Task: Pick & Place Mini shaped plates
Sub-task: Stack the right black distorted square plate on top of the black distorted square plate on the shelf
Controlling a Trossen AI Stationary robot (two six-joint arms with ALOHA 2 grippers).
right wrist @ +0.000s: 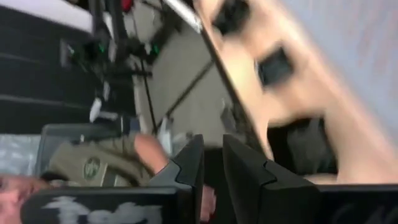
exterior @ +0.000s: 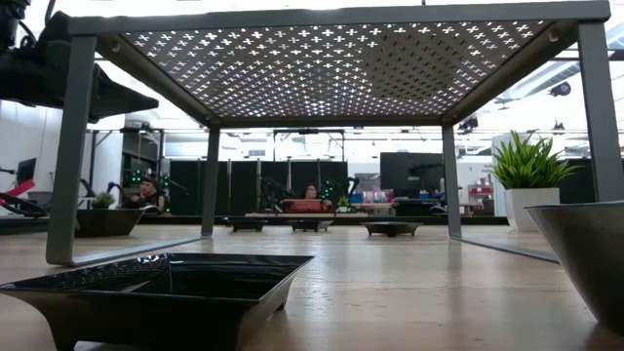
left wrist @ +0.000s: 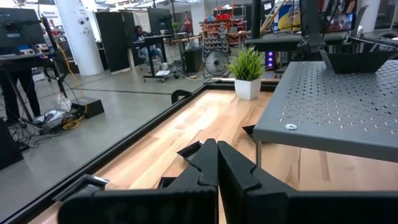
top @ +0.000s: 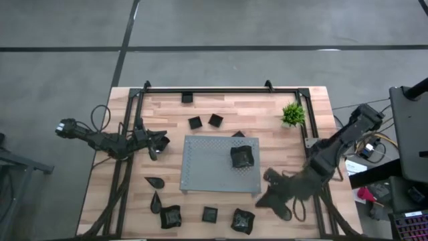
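Our right gripper sits just off the near right corner of the grey board, well above the wood, and in its own wrist view the two fingers stand narrowly apart with nothing visibly between them; whether they carry anything we cannot say for certain, but no plate shows in them. We judge that we are between plates: one wavy-edged plate already rests on the board's right part, and the gripper looks free to go for another. The nearest candidate is the crinkled plate just in front of the board's near edge, with a small square plate and another wavy plate along the same row, two teardrop plates off the board's near left corner, and two small square plates beyond its far edge. The next move calls for swinging the gripper over the crinkled plate, spreading the fingers wider than its rim and coming down squarely. The right arm reaches in from the board's right side, elbow bent, wrist twisted so its camera looks sideways across the table. Our left gripper waits closed and empty just beside the board's left edge, its arm stretched low.
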